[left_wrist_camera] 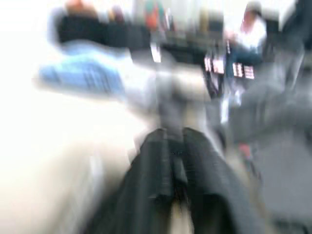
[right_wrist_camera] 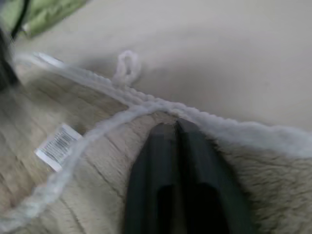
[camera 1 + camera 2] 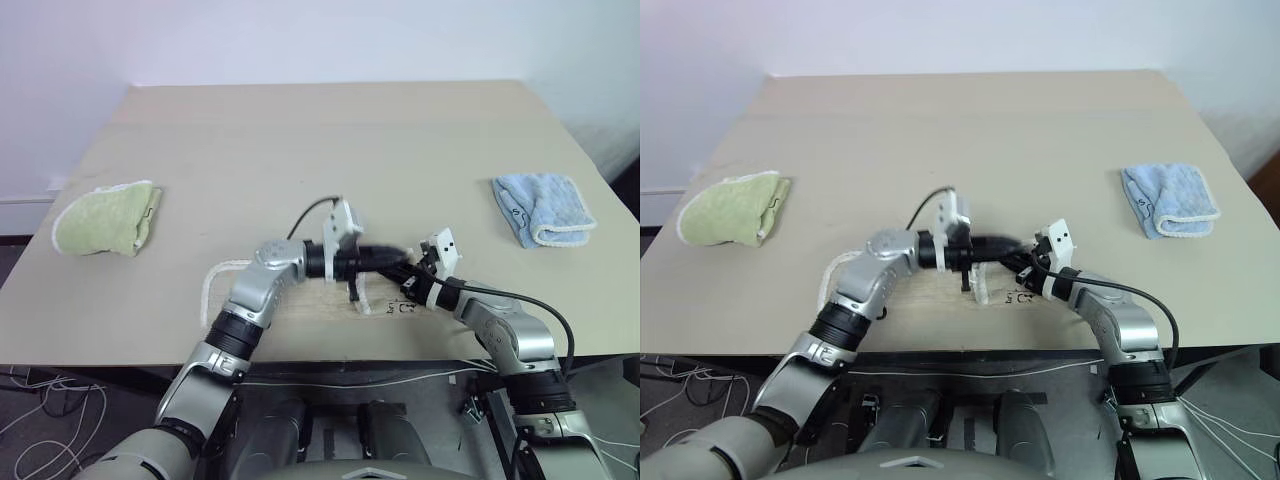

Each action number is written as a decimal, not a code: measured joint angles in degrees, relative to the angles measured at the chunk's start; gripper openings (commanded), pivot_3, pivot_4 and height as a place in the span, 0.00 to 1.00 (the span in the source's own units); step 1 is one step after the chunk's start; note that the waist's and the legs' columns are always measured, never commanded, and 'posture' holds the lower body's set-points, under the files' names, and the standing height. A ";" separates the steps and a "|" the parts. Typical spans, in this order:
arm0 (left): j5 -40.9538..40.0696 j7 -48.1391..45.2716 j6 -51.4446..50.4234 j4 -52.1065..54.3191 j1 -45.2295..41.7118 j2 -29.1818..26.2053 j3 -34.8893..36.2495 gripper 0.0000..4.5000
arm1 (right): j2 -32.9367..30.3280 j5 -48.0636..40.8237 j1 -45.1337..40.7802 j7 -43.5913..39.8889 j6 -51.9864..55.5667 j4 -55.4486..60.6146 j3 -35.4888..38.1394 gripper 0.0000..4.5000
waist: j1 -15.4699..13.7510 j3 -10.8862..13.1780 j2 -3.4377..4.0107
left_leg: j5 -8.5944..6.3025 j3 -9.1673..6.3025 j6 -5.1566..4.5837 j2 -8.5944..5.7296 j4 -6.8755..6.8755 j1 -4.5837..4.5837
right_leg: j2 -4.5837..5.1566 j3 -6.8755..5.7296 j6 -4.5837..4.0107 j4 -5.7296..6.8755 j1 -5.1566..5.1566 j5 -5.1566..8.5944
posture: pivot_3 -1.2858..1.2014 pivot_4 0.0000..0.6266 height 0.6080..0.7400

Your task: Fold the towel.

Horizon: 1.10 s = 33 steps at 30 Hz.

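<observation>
The beige towel [image 3: 318,300] with white corded edging lies at the table's near edge, largely covered by my arms. In the right wrist view I see its pile [image 2: 73,195], a white loop [image 2: 126,66] and a sewn-in label [image 2: 57,146]. My right gripper [image 2: 173,127] is shut, its tips resting on the towel just inside the corded edge; no cloth shows between the fingers. My left gripper [image 3: 398,256] reaches across to the right, a little above the towel, and meets the right gripper [image 3: 398,273] over the towel's right part. The left wrist view is smeared.
A folded light green towel [image 3: 105,218] lies at the table's left edge and a folded light blue towel [image 3: 543,208] at the right. The tan table [image 3: 330,140] stretches away behind the arms. Cables hang below the front edge.
</observation>
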<state>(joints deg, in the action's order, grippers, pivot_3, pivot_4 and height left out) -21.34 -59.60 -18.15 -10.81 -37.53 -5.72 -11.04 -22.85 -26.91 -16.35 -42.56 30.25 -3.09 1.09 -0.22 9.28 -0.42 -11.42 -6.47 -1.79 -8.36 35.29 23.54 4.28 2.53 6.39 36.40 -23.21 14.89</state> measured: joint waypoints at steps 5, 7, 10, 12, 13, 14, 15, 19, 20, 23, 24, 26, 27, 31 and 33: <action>0.55 -0.23 -1.21 4.33 -0.36 -10.44 1.76 0.74 | -2.41 -3.98 -2.09 -3.29 3.92 1.85 1.60 0.72 | 0.55 0.02 0.03 | 0.00 0.03 0.01 0.00 -0.05 0.01 | -0.04 0.07 -0.01 0.00 -0.03 0.00 | 0.52 0.24 1.00; 0.87 0.28 -1.37 4.60 -0.01 -13.53 3.44 0.88 | -4.55 -5.30 -2.74 -4.91 5.27 4.36 2.05 0.88 | 0.68 0.03 0.02 | 0.00 0.02 0.01 0.00 -0.06 0.01 | -0.03 0.07 -0.01 -0.05 -0.09 0.00 | 0.52 0.24 1.00; 0.33 1.71 -2.89 7.10 2.03 -17.84 6.56 1.00 | -6.80 -7.07 -5.45 -6.99 7.25 7.83 2.01 1.00 | 0.97 0.03 0.03 | -0.01 0.03 0.01 0.00 -0.14 0.01 | -0.01 0.09 -0.01 -0.06 -0.09 0.00 | 0.52 0.24 1.00; -0.19 1.42 -3.98 9.65 5.06 -21.73 8.45 1.00 | -8.49 -7.20 -7.20 -7.75 8.18 9.21 2.07 1.00 | 1.10 0.03 0.03 | -0.01 0.04 0.02 0.01 -0.21 0.01 | -0.02 0.12 -0.02 -0.06 -0.09 0.01 | 0.52 0.24 1.00; -1.15 1.26 -5.57 12.33 7.94 -24.17 10.05 1.00 | -9.45 -7.03 -8.11 -8.33 8.21 9.83 1.69 1.00 | 1.25 0.04 0.04 | -0.01 0.05 0.01 0.01 -0.27 0.03 | -0.02 0.15 -0.04 -0.07 -0.10 0.01 | 0.52 0.24 1.00; -2.21 1.42 -7.43 14.48 10.43 -25.94 11.44 1.00 | -10.32 -6.71 -8.63 -8.80 8.16 10.28 1.28 1.00 | 1.15 0.05 0.05 | -0.01 0.05 0.02 0.02 -0.29 0.05 | -0.03 0.15 -0.05 -0.08 -0.16 0.02 | 0.52 0.24 1.00; -3.14 2.02 -9.05 15.81 12.05 -26.82 12.62 1.00 | -10.88 -6.19 -8.90 -9.14 8.13 10.56 0.89 1.00 | 0.97 0.06 0.05 | -0.01 0.04 0.02 0.03 -0.29 0.05 | -0.03 0.13 -0.06 -0.10 -0.21 0.03 | 0.52 0.24 1.00; -9.41 11.31 -22.35 24.56 18.65 -28.03 21.36 1.00 | -11.42 -4.08 -11.23 -11.43 7.65 10.63 -3.62 1.00 | 0.69 0.09 0.02 | -0.02 0.02 0.01 0.03 -0.17 0.06 | 0.01 0.08 -0.05 -0.12 -0.17 0.02 | 0.52 0.24 1.00; -12.09 14.20 -28.13 27.35 21.06 -28.70 24.57 1.00 | -11.36 -3.24 -12.06 -11.83 6.88 10.32 -4.58 1.00 | 0.87 0.09 0.01 | -0.03 0.03 -0.01 0.03 -0.16 0.06 | 0.01 0.09 -0.05 -0.12 -0.17 0.02 | 0.52 0.24 1.00; -17.45 19.36 -42.13 33.32 27.28 -32.83 29.90 1.00 | -11.42 -1.26 -13.78 -12.67 5.21 8.37 -5.62 1.00 | 0.97 0.10 0.01 | -0.03 0.03 0.00 0.03 -0.21 0.05 | -0.03 0.09 -0.05 -0.09 -0.21 0.02 | 0.52 0.24 1.00; -19.34 20.68 -46.15 34.58 28.26 -33.08 31.38 1.00 | -11.38 -0.57 -14.04 -12.96 4.65 7.64 -5.99 1.00 | 0.78 0.11 0.01 | -0.02 0.01 0.01 0.04 -0.21 0.05 | -0.03 0.07 -0.05 -0.09 -0.21 0.03 | 0.52 0.24 1.00; -25.72 23.71 -56.46 37.07 30.24 -31.48 37.23 1.00 | -10.69 1.11 -15.07 -13.82 3.31 5.94 -8.18 1.00 | 0.72 0.11 0.01 | -0.03 -0.01 0.01 0.04 -0.17 0.04 | -0.03 0.04 -0.05 -0.08 -0.18 0.02 | 0.52 0.24 1.00; -27.97 25.01 -60.29 38.06 31.04 -30.34 39.53 1.00 | -10.40 1.59 -15.37 -14.21 2.77 5.20 -8.90 1.00 | 0.74 0.11 0.01 | -0.03 0.00 0.01 0.04 -0.15 0.04 | -0.03 0.04 -0.05 -0.09 -0.17 0.02 | 0.52 0.24 1.00; -33.50 31.64 -71.38 43.08 33.62 -25.45 46.79 1.00 | -9.19 2.56 -16.05 -15.52 1.36 2.73 -10.06 1.00 | 0.75 0.11 0.00 | -0.03 0.00 0.02 0.04 -0.15 0.02 | -0.02 0.04 -0.05 -0.08 -0.15 0.02 | 0.52 0.24 1.00; -38.00 36.12 -73.64 43.80 35.52 -22.83 49.77 1.00 | -9.07 3.31 -16.27 -16.16 0.58 2.10 -10.29 1.00 | 0.76 0.11 0.01 | -0.03 0.01 0.02 0.04 -0.17 0.00 | -0.03 0.05 -0.06 -0.08 -0.16 0.02 | 0.52 0.24 1.00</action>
<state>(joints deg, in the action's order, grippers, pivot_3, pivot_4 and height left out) -59.34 -23.48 -91.79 32.99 -2.01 -28.55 38.73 -31.92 -23.60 -32.62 -58.72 30.82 -0.99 -9.20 0.54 9.40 -0.42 -11.45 -6.46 -1.77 -8.32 35.13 23.54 4.25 2.58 6.33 36.32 -23.37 14.91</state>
